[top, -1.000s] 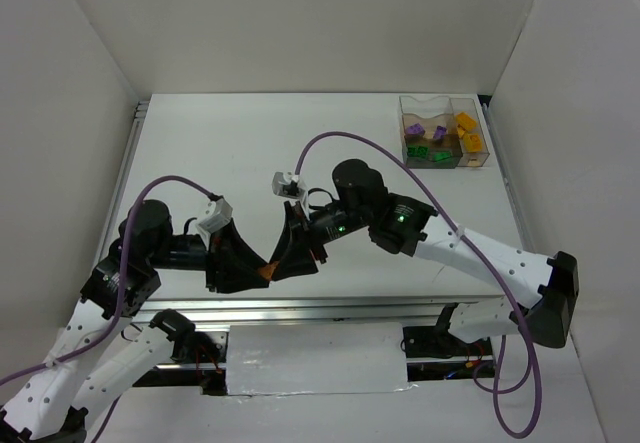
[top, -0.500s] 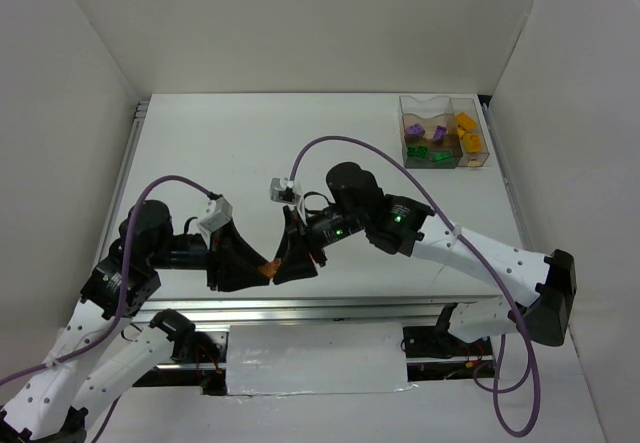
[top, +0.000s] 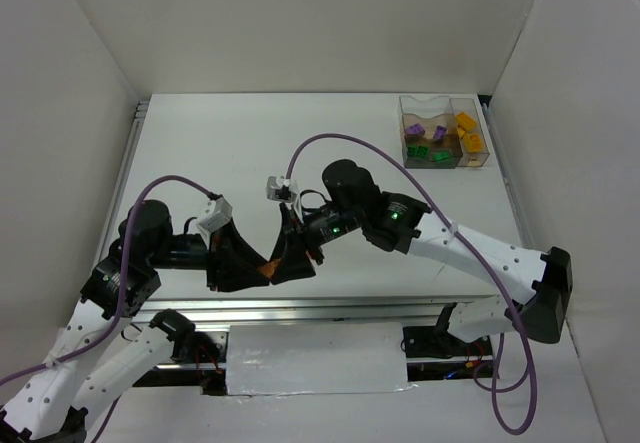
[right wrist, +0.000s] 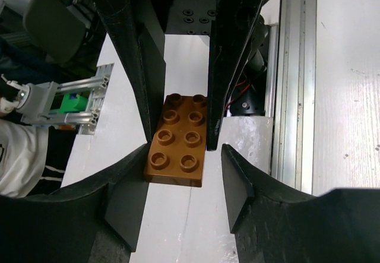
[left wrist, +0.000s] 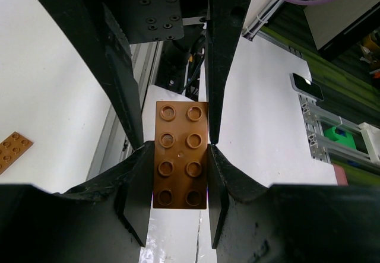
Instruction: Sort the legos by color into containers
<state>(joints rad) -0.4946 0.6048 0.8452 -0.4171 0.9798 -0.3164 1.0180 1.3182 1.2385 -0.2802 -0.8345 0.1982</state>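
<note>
Table (top: 200,153): being used by both arms.
Container (top: 478,150): being seen at its far right corner.
Right gripper (right wrist: 184,159): being held spread around the brown brick (right wrist: 178,139).
Left gripper (left wrist: 177,177): being pressed against that brick's sides near the front edge.

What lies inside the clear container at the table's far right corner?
The container holds purple bricks, green bricks at its near side, and yellow-orange bricks in its right section. Anything beneath them, or brown against the tan base, cannot be made out.
</note>
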